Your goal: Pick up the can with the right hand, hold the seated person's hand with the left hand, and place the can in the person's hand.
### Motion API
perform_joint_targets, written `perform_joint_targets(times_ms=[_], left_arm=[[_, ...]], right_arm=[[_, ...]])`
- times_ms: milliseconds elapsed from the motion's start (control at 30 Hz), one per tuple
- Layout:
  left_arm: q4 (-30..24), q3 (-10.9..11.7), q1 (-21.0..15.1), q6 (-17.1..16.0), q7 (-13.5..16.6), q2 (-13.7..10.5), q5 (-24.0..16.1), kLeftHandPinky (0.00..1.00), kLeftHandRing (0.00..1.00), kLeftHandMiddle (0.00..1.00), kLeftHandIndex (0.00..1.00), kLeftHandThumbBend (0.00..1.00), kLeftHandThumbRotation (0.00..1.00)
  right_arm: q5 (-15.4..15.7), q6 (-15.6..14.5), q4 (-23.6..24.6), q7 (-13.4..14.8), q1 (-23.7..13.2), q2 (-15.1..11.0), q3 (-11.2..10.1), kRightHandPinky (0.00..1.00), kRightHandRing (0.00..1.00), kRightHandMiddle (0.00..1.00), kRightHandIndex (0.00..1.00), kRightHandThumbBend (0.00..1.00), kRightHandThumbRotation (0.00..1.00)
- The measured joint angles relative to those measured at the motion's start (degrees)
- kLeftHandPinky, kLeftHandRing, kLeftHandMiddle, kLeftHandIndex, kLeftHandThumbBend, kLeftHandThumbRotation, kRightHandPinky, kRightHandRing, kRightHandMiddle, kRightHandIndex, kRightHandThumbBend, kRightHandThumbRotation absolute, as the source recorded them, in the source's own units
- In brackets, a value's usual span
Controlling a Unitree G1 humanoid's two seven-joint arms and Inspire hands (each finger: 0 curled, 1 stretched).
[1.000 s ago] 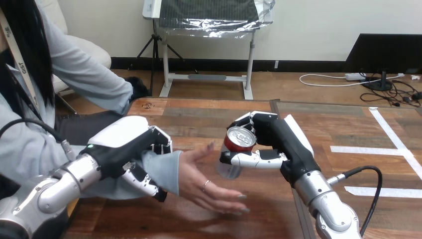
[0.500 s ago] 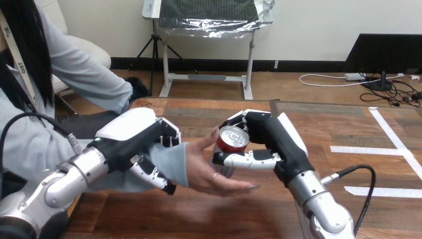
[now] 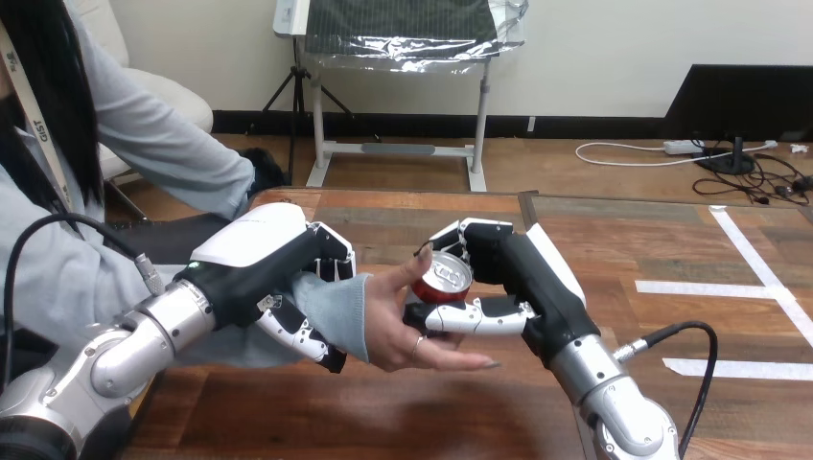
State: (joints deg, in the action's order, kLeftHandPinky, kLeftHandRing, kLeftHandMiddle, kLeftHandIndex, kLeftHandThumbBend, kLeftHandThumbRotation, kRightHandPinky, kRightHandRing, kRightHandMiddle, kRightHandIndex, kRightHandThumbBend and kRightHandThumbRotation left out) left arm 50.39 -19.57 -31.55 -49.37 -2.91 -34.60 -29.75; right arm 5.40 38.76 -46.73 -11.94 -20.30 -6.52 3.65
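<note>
1. Can (image 3: 443, 280) — red, upright, silver top showing — is clamped between the right hand's (image 3: 522, 273) curled fingers and thumb. It is above the desk (image 3: 403, 412) and touches the person's hand (image 3: 393, 321), which is open and cupped towards it.
2. Left hand (image 3: 273, 261) wraps the person's sleeved wrist, thumb beneath, fingers over.
3. Pickup and hold look done; release into the palm is left.
4. Hidden — the can's base, and whether it rests on the palm.

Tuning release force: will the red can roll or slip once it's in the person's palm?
Probably rigid: the can shows no dent under the right hand's curled fingers. Its smooth round wall may well roll or slip on the person's hand, whose fingers lie open.
</note>
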Motion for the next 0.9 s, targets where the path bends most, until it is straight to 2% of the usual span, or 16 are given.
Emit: perform_joint_targets(times_ms=[900], left_arm=[[-0.4, 0.2, 0.0, -0.1, -0.6, 1.2, 0.0, 0.21, 0.26, 0.34, 0.36, 0.91, 0.00]], right_arm=[[0.3, -2.3, 9.1, 1.0, 4.9, 0.5, 1.4, 0.32, 0.37, 0.45, 0.49, 0.78, 0.00]])
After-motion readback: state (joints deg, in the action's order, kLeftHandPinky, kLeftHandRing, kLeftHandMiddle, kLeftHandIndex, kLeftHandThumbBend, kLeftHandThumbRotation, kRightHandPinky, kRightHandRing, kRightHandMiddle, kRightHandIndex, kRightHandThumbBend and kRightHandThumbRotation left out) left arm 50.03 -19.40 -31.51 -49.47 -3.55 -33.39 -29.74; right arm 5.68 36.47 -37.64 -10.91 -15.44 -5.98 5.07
